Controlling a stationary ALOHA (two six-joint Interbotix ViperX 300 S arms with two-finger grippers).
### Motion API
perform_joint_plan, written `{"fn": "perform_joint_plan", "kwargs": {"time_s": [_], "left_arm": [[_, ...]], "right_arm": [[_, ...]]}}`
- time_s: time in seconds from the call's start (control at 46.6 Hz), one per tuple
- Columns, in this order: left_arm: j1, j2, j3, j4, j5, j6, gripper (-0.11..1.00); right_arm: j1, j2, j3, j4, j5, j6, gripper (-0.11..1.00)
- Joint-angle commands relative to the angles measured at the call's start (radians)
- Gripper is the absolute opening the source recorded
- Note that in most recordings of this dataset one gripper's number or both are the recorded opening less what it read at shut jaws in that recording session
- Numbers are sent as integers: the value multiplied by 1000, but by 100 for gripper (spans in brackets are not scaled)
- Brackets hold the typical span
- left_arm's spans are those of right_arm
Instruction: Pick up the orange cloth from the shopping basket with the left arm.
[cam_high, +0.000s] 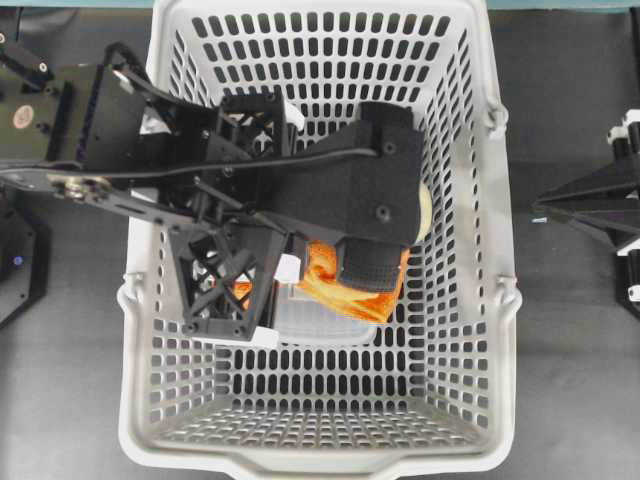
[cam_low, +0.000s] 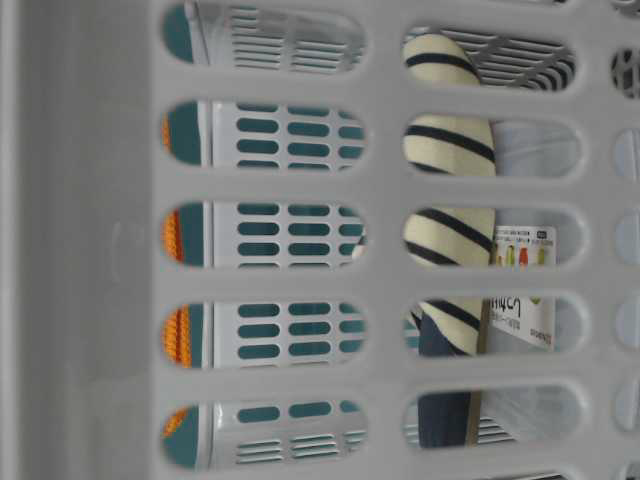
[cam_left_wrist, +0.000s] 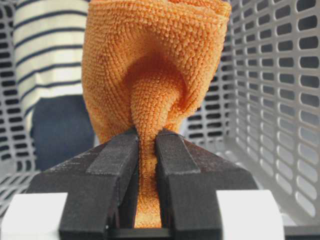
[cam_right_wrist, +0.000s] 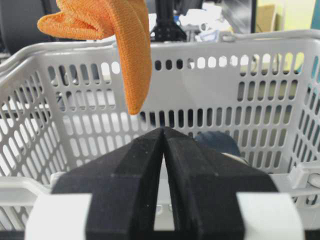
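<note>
Cloth: the orange cloth is pinched between the closed left gripper fingers, above the shopping basket floor (package label text unreadable); right gripper closed, empty.

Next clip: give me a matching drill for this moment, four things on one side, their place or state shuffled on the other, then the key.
Things:
1. orange cloth
2. left hand
3. right hand
4. striped slipper

States:
A. shut with nothing in it, outside the shopping basket
B. lying inside the basket
C. hanging in the air, its lower end near rim height
D. clamped on a pinched fold of fabric

Pairs: 1-C, 2-D, 3-A, 4-B
</note>
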Motion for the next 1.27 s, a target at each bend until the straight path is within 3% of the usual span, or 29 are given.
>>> {"fn": "perform_joint_plan", "kwargs": {"time_s": [0.0, 1.244], "left_arm": [[-2, -18, -15, 2, -2, -2, 7], [2, -17, 20, 2, 2, 0, 7]], "right_arm": [[2, 5, -8, 5, -8, 2, 0], [3, 3, -5, 5, -6, 21, 0]]}}
